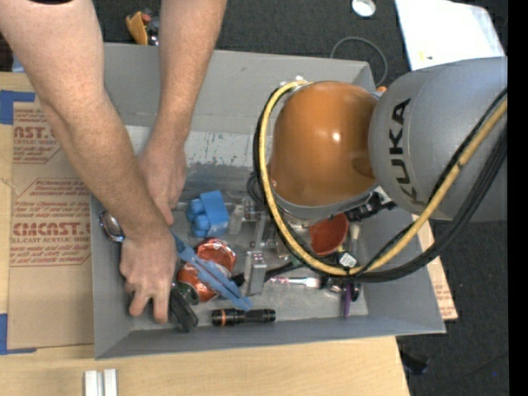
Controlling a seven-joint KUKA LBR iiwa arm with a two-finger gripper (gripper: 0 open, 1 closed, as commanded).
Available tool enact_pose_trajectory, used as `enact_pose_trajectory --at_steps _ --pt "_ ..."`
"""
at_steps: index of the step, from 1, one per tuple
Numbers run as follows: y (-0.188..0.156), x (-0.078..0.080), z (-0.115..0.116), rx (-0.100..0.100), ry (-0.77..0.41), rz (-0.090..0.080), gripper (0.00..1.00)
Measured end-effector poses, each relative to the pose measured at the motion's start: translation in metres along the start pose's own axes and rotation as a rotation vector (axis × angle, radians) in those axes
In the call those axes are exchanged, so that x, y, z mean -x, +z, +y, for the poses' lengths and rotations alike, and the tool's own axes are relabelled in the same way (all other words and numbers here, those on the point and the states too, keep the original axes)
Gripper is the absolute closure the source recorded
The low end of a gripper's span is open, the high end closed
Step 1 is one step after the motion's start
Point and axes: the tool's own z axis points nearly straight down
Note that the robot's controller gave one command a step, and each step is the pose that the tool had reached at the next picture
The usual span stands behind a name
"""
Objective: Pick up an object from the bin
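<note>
- Two bare arms reach into the grey bin (pixel 115 139) from the top left of my view. One hand (pixel 148 275) is pressed down in the near left corner, and the second hand (pixel 169 180) hangs over the bin's middle left.
- Fingers (pixel 256 262) of the robot sit low in the bin's middle, under the orange cover (pixel 322 143). I cannot tell whether they are wide or narrow.
- Closest to them, just to their left, is a crumpled red drink can with a blue strip (pixel 210 272) lying slantwise across it.
- A blue block (pixel 208 211) lies a little farther back, near the second hand.
- A black flashlight (pixel 242 315) lies along the near wall, in front of the fingers.
- A black thing (pixel 183 312) lies against the first hand. I cannot make out what it is.
- A spoon (pixel 110 223) lies by the left wall, partly behind a forearm.
- On the other side I see a red cup (pixel 328 233) under the cover, a purple pen (pixel 351 299) near the near wall, and a pale stick (pixel 301 282) between pen and fingers.
</note>
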Motion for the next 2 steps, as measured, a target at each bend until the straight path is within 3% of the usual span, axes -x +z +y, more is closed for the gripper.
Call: enact_pose_trajectory --at_steps 1,2 --pt "-0.07 0.036 0.0493 0.002 -0.122 -0.002 1.0" --pt "-0.0699 0.036 0.0492 0.002 -0.123 -0.002 1.0"
